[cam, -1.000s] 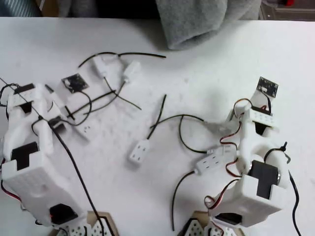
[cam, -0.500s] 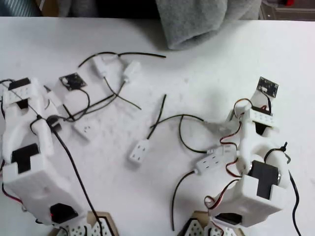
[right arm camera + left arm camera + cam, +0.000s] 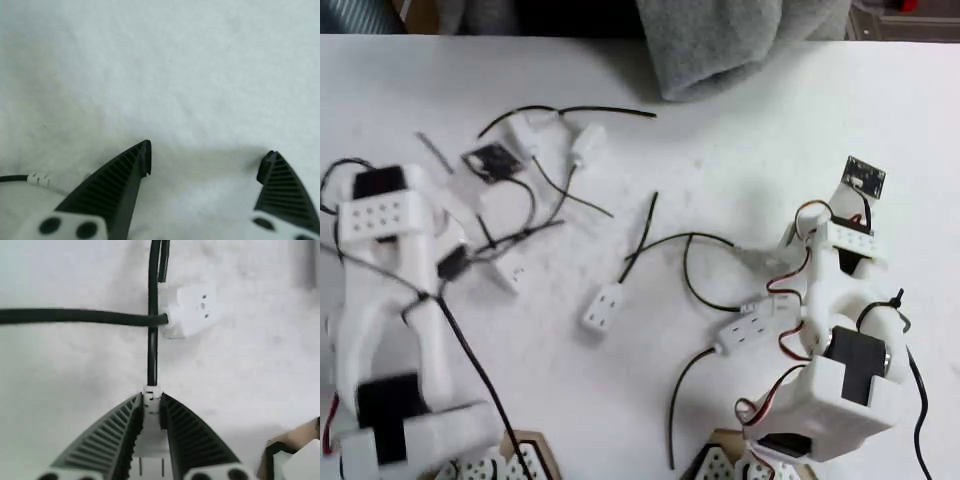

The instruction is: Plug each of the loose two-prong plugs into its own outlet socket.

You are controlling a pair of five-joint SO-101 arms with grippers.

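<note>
A white table (image 3: 790, 140) is seen across the high view, and a grey cloth (image 3: 720, 45) is draped over its far edge at 12 o'clock. A ribbed grey thing (image 3: 355, 15) is cut off at 11 o'clock beyond that edge. A pale container (image 3: 905, 18) with a red bit on it is set at 1 o'clock.

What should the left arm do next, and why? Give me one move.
Probably carry the plug over to the outlet socket and turn it to face the socket's holes. The left gripper is shut on the plug, cable end outward, and the socket lies apart, out ahead of it.
</note>
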